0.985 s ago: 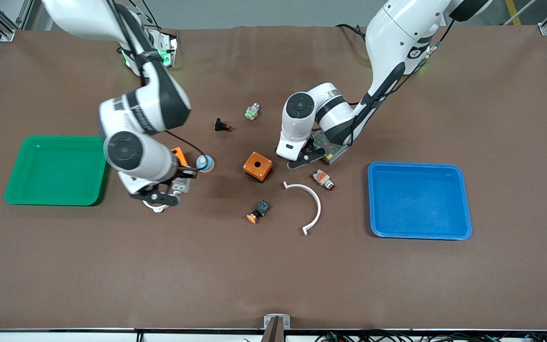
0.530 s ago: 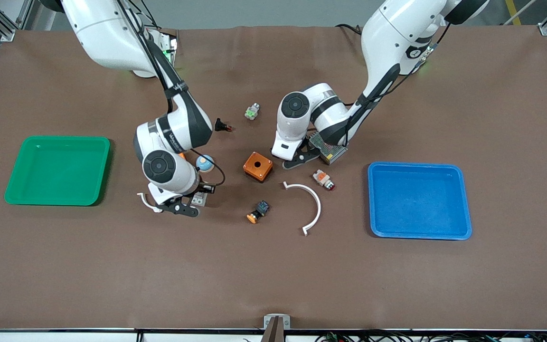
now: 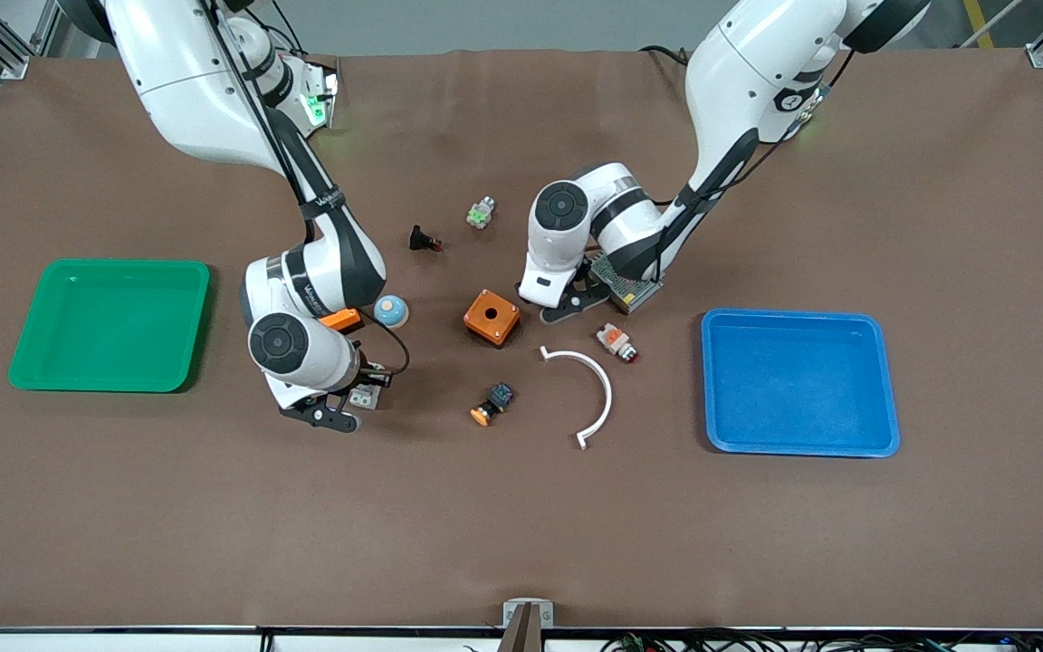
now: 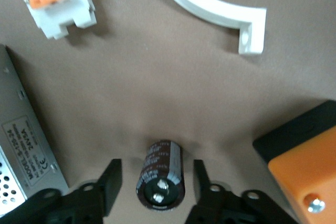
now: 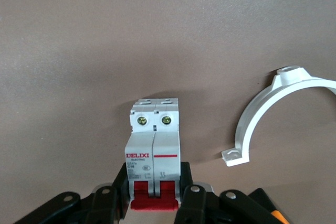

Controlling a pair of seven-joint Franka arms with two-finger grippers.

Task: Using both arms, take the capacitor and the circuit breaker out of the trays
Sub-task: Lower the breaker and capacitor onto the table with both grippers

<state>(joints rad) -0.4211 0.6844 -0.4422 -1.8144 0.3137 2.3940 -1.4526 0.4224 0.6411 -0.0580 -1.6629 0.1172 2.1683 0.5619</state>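
The capacitor (image 4: pixel 160 174), a small dark cylinder with silvery terminals, lies on the table between the open fingers of my left gripper (image 4: pixel 156 182), which touch nothing. In the front view that gripper (image 3: pixel 573 306) is low beside the orange box (image 3: pixel 491 317) and hides the capacitor. My right gripper (image 5: pixel 155 199) is shut on the white-grey breaker (image 5: pixel 155 148), its red switch part between the jaws. In the front view the right gripper (image 3: pixel 342 409) holds the breaker (image 3: pixel 363 396) just over the table, between the green tray (image 3: pixel 110 324) and the middle.
A blue tray (image 3: pixel 798 380) sits toward the left arm's end. Around the middle are a white curved clip (image 3: pixel 589 389), a white-and-orange button (image 3: pixel 617 340), an orange-tipped button (image 3: pixel 492 403), a mesh power supply (image 3: pixel 627 285), a blue dome (image 3: pixel 391 311), a second orange box (image 3: pixel 340 318) and a black push-button (image 3: pixel 424 241).
My right gripper moved down toward the table with the breaker and shifted only a little sideways. My left gripper shifted slightly and is opening wider around the capacitor.
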